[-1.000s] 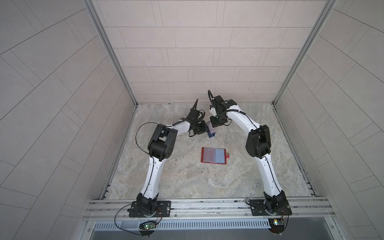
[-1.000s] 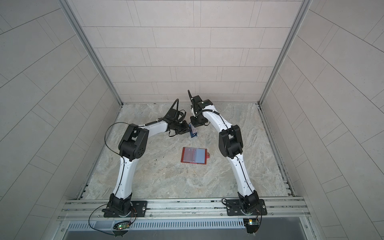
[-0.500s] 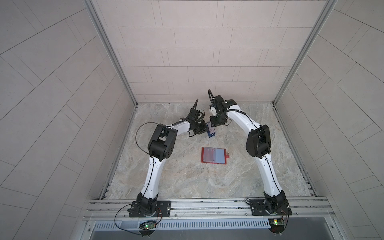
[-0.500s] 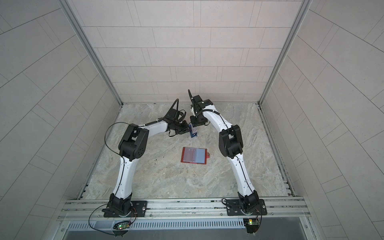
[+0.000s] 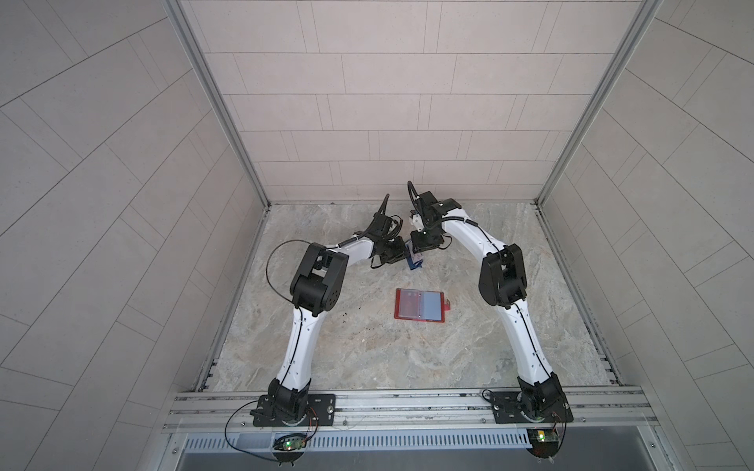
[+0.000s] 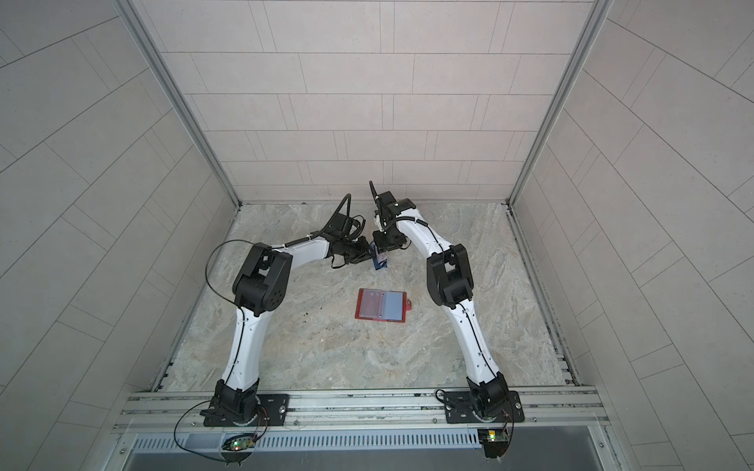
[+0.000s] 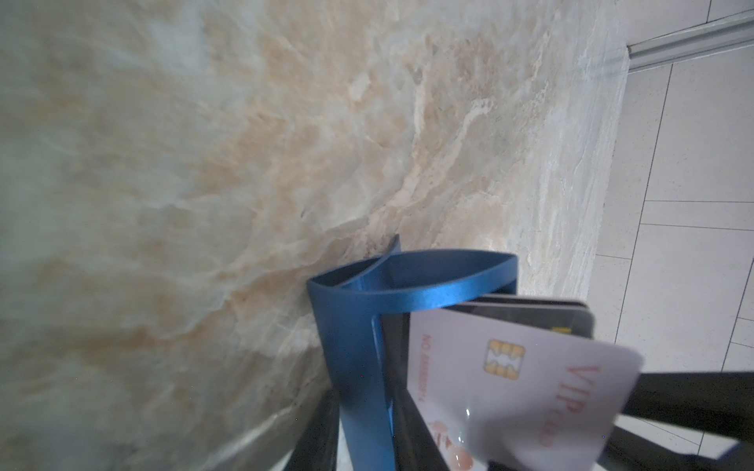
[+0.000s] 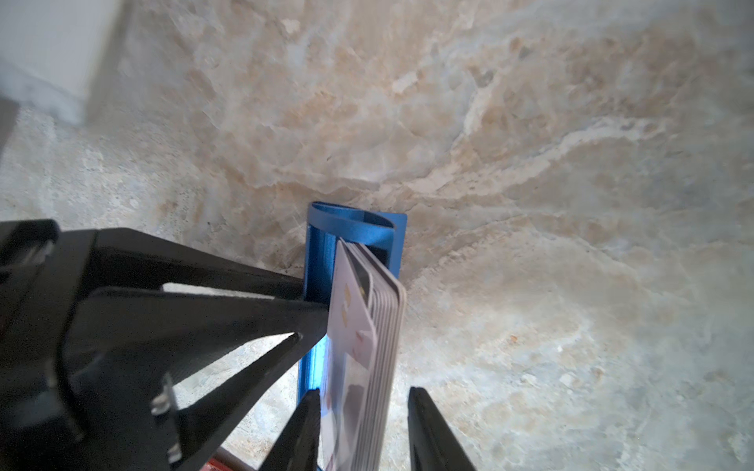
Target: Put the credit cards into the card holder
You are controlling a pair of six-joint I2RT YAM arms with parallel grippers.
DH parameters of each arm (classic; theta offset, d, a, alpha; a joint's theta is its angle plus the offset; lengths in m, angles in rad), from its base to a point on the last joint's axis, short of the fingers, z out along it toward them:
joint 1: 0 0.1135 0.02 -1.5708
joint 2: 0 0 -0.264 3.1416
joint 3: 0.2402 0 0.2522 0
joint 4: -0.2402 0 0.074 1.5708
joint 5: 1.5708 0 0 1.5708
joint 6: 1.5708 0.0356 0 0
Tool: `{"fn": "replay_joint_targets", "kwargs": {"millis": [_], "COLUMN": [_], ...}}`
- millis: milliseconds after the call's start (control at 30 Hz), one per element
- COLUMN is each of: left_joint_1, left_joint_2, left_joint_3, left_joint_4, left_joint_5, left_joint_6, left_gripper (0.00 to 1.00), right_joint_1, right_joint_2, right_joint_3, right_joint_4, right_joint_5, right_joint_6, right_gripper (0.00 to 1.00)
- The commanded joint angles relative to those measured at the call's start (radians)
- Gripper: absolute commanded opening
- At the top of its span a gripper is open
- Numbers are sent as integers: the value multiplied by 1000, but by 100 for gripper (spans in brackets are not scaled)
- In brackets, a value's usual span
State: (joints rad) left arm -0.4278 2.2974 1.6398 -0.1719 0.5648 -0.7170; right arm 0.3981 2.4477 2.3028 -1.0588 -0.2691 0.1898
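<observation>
The red card holder [image 5: 419,305] lies open and flat mid-table in both top views, one sleeve showing red, the other pale blue. Behind it stands a small blue stand [image 7: 355,326] with a stack of credit cards [image 8: 383,326] upright in it. A pale card [image 7: 510,387] with red "VIP" lettering leans out at the front, and a black card [image 7: 542,318] sits behind it. My left gripper [image 7: 363,428] is shut on the stand's blue wall. My right gripper [image 8: 364,393] straddles the stack from above, open. One of its fingers is against the front card and the other stands clear.
Both arms meet at the stand [image 6: 379,265] near the back of the marble table [image 5: 367,359]. Tiled walls close in the back and both sides. A metal rail [image 5: 408,403] carrying the arm bases runs along the front edge.
The right gripper's jaws have spread a little around the card stack. The right arm has shifted slightly towards the front and left; the left arm and the card holder stay where they were.
</observation>
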Motion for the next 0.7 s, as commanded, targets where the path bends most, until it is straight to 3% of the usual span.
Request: {"fn": "replay_joint_targets", "kwargs": {"millis": [0, 367, 667], "left_joint_1": [-3, -3, -2], "left_joint_2": [51, 54, 55], "left_joint_3": [-24, -26, -29], "left_joint_4": [-72, -75, -74], "left_joint_5": [-18, -19, -19], "left_joint_6": [16, 19, 19], "left_gripper": [26, 26, 26], "right_joint_1": [-2, -2, -2], "right_joint_2": [14, 3, -34], "right_joint_3": [17, 56, 56], "right_joint_4": [-12, -62, -69], "right_joint_5": [34, 109, 96], "right_joint_6": [-2, -9, -11], "right_gripper": [38, 34, 33]}}
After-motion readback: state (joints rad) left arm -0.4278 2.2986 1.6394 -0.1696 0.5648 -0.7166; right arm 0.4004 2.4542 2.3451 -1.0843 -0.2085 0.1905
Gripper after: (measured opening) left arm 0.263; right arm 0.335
